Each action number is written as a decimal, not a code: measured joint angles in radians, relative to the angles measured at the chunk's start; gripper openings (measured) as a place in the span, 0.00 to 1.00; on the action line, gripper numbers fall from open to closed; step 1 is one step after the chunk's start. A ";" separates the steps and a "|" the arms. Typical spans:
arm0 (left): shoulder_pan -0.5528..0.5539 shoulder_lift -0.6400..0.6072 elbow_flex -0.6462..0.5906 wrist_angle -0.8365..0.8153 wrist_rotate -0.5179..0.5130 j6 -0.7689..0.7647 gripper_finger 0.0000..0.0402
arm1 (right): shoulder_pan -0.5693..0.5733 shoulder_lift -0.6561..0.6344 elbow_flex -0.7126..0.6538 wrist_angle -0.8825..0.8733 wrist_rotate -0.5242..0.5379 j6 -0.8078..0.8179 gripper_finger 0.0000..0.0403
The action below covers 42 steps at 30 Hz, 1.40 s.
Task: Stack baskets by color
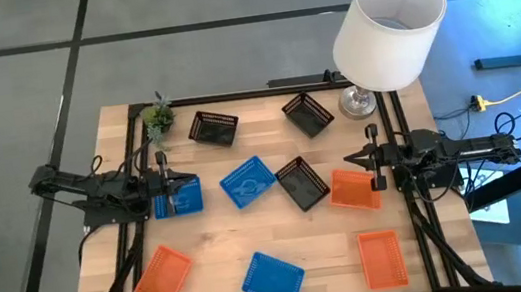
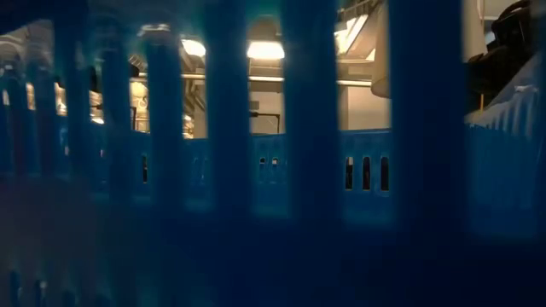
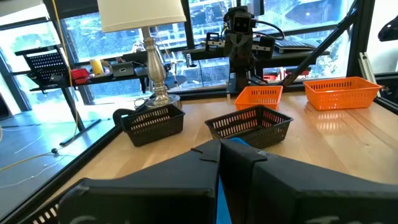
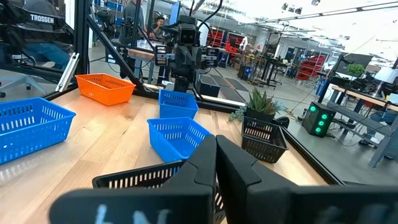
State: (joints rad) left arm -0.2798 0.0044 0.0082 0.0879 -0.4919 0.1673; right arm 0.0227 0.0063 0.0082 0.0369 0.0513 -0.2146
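Note:
Nine small lattice baskets lie singly on the wooden table. The black ones are at the far middle, far right and centre. The blue ones are at the left, centre and near edge. The orange ones are at the right, near left and near right. My left gripper hovers shut over the left blue basket, at the table's left edge. My right gripper is shut at the right edge, beside the right orange basket.
A big white lampshade on a metal lamp foot stands at the far right corner. A small green plant sits at the far left. A black frame rail borders the table. The low view is blocked by a blue basket's wall.

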 joint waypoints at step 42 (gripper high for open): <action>0.094 0.828 0.951 -0.984 -0.097 -0.670 0.00 | 0.000 0.000 0.000 0.015 0.000 0.290 0.03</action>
State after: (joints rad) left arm -0.1860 0.8324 0.9592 -0.8966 -0.5890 -0.5030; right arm 0.0228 0.0060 0.0081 0.0518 0.0511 0.0750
